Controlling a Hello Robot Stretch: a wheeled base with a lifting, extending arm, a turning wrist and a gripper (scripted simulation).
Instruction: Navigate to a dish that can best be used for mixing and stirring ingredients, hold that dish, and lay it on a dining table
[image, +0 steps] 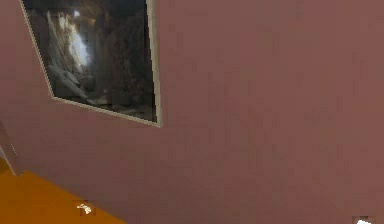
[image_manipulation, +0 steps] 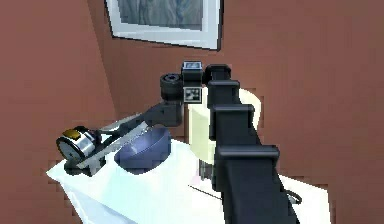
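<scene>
A framed dark picture (image: 95, 60) hung upper left on a mauve wall (image: 270, 110); orange floor (image: 40, 200) filled the lower left corner, with a small pale speck (image: 84, 208).

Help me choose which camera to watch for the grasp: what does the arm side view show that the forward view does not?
Arm side view: the arm over a white table, the gripper near a blue bowl lying on it, a dark round thing, a cream upright thing. Whether the gripper holds anything cannot be told. Forward view: orange floor with a small pale thing. Both: a reddish-brown wall bearing a framed picture; whether the same one is unclear.
</scene>
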